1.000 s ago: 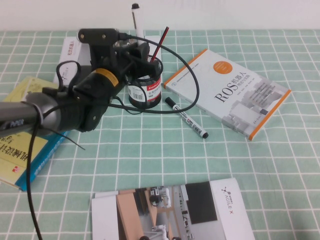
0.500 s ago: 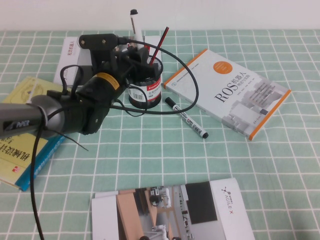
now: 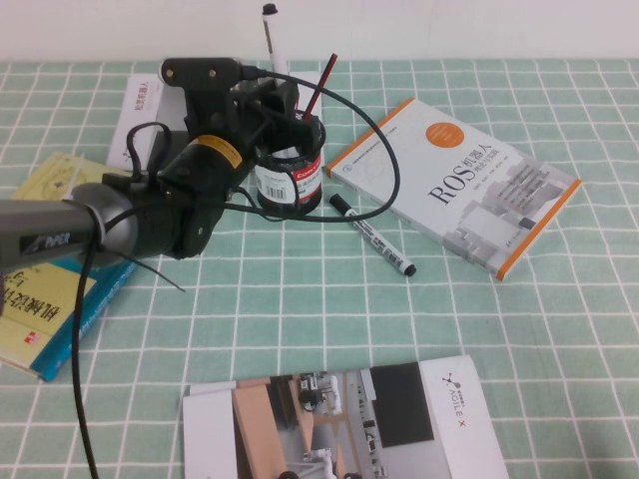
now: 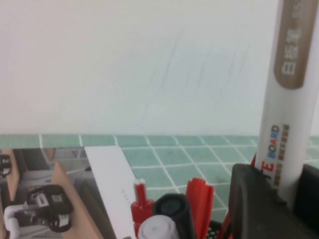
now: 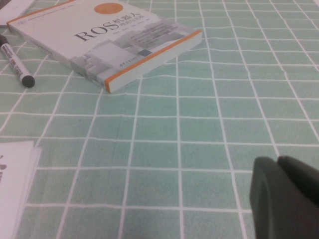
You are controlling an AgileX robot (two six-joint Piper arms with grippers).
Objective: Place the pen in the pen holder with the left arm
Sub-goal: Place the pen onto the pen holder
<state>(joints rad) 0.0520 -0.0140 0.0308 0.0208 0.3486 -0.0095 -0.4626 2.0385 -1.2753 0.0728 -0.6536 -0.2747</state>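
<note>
My left gripper (image 3: 281, 103) is shut on the pen (image 3: 274, 45) and holds it upright, dark cap on top, right over the pen holder (image 3: 291, 183). The holder is a black mesh cup with a white-and-red barcode label, and a red pencil (image 3: 321, 80) leans out of it. In the left wrist view the white barrel (image 4: 286, 119) stands clamped in my left gripper (image 4: 288, 191), above red and dark pen tops (image 4: 198, 199) in the cup. The pen's lower end is hidden. My right gripper (image 5: 286, 196) is shut and empty, low over the cloth, out of the high view.
A white marker with black ends (image 3: 372, 235) lies right of the cup. A ROS book (image 3: 454, 185) lies further right. A booklet (image 3: 339, 419) is at the front edge, a yellow-and-blue book (image 3: 40, 289) at the left, a white box (image 3: 140, 105) at the back left.
My left gripper dipped a little with the pen, then rose back to about the same height over the cup. Nothing else moved.
</note>
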